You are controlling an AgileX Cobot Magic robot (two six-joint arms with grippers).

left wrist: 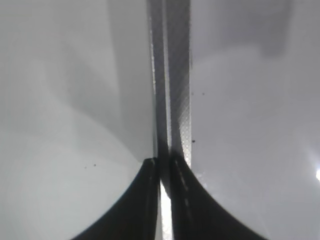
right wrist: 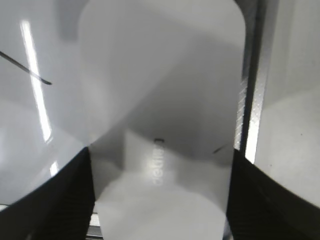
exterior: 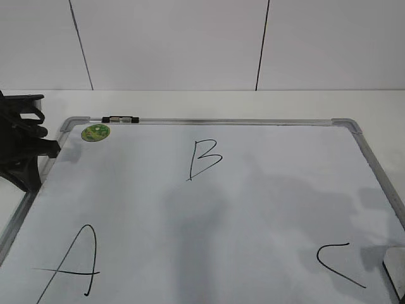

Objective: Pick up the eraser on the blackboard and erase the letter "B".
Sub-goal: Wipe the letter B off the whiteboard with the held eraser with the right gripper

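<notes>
The blackboard [exterior: 253, 209] is a white board with a silver frame, lying flat. The letter "B" [exterior: 204, 159] is drawn in thin black marker at its upper middle. The eraser [exterior: 395, 275], a white rounded block, lies at the board's lower right corner. In the right wrist view the eraser [right wrist: 160, 100] fills the space between my right gripper's [right wrist: 161, 155] fingers, which press on its two long sides. My left gripper [left wrist: 164, 162] is shut and empty over the board's frame [left wrist: 175, 75]; it also shows in the exterior view [exterior: 54, 149] at the far left.
A large "A" [exterior: 69, 266] is at the lower left and a "C" [exterior: 338, 266] at the lower right, beside the eraser. A round green sticker [exterior: 95, 132] and a small black clip [exterior: 121, 118] sit at the top left corner. A white wall stands behind the table.
</notes>
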